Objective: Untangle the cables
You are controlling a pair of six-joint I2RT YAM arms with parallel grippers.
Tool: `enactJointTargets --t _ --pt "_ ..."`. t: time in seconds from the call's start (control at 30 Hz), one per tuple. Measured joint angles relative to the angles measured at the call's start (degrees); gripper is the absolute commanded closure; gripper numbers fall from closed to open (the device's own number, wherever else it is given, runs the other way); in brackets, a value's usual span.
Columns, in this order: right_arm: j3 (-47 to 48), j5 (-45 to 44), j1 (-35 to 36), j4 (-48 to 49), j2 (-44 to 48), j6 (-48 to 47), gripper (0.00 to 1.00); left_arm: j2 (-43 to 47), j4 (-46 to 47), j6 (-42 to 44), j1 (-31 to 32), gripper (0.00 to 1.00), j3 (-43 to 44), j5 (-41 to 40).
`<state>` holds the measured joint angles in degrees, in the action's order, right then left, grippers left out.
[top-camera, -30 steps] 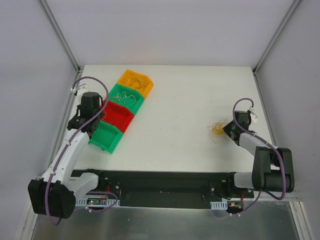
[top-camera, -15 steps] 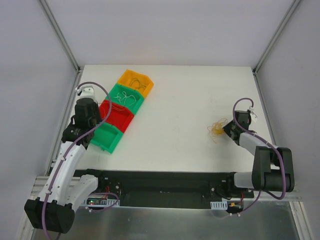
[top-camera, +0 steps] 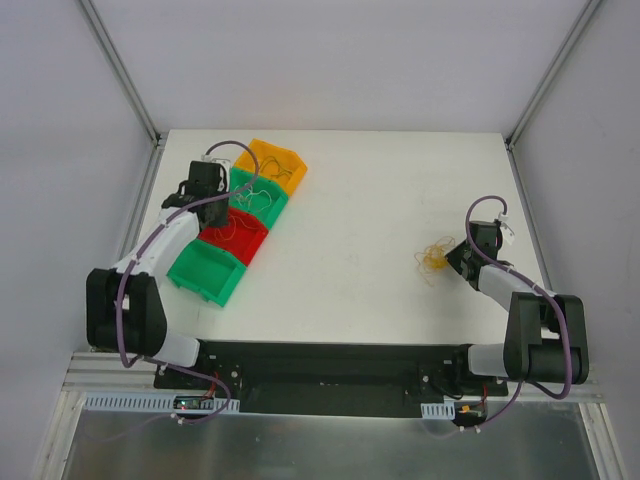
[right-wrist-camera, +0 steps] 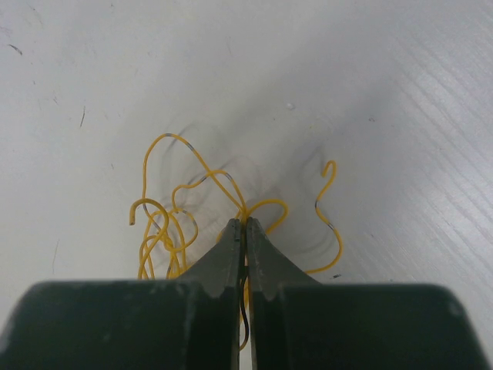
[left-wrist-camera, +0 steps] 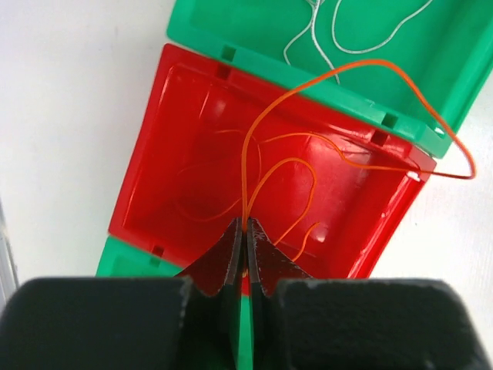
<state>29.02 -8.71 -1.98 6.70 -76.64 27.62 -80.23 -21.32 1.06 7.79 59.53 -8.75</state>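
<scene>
Top external view, change: a second ago my left arm stood beside the near green bin [top-camera: 205, 275]. It has since swung up the row, and the left gripper [top-camera: 205, 185] now sits at the red bin [top-camera: 232, 232] and the next green bin [top-camera: 255, 192].
Right side, change: none that I see. The right gripper [top-camera: 462, 255] and the yellow wires [top-camera: 435, 258] lie where they were, on the table [top-camera: 380, 200] well apart from the bins.
Left claw: pressed together, pinching an orange wire [left-wrist-camera: 308, 73] at the fingertips of the left gripper [left-wrist-camera: 245, 231] over the red bin [left-wrist-camera: 177, 154].
Right claw: the right gripper [right-wrist-camera: 245, 227] is closed at the middle of the yellow wires [right-wrist-camera: 177, 223], and a strand appears to run between the fingers.
Hard to make out: the orange wire is too thin for me to find from above. The gripper bodies block the lower part of both wrist views.
Orange wire, direction: it rises from the fingertips and arches over the rim of the green bin [left-wrist-camera: 231, 23], which holds white wires [left-wrist-camera: 323, 31]. It then drops past the red bin's right corner, with its free end pointing back toward that bin.
Yellow wires, axis: the clump spreads side to side, with a hooked end at each side.
</scene>
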Motion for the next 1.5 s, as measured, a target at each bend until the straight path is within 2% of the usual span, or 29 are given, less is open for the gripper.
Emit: enactJointTargets --t 0.1,0.23,0.5,0.97,1.2,1.23,1.3,1.5 --pt "0.0 0.0 0.0 -0.02 0.0 0.0 0.99 -5.03 0.83 0.09 -0.02 1.0 1.86 0.63" --pt "0.0 -0.02 0.0 -0.02 0.0 0.0 0.99 -7.28 1.88 0.11 -0.72 1.0 1.66 0.52" --pt "0.02 0.0 -0.04 -0.02 0.0 0.0 1.0 -7.3 3.78 -0.96 -4.15 1.0 1.42 -4.13" --pt "0.48 0.09 -0.11 -0.04 -0.52 0.02 0.99 -1.95 6.43 -8.66 -4.48 1.0 -6.58 -17.35" --pt "0.57 0.2 -0.22 -0.04 -0.66 0.0 0.99 -3.3 7.04 -8.96 -4.5 1.0 -6.14 -11.87" --pt "0.57 0.2 -0.22 -0.04 -0.66 0.0 0.99 -3.91 7.04 -8.98 -4.5 0.98 -5.92 -10.93" --pt "0.57 0.2 -0.24 -0.04 -0.68 0.0 0.99 -4.57 6.97 -8.98 -4.48 0.82 -5.77 -9.62" --pt "0.57 0.2 -0.26 -0.04 -0.68 0.0 0.99 -4.5 6.95 -9.14 -4.48 0.43 -5.4 -9.07"
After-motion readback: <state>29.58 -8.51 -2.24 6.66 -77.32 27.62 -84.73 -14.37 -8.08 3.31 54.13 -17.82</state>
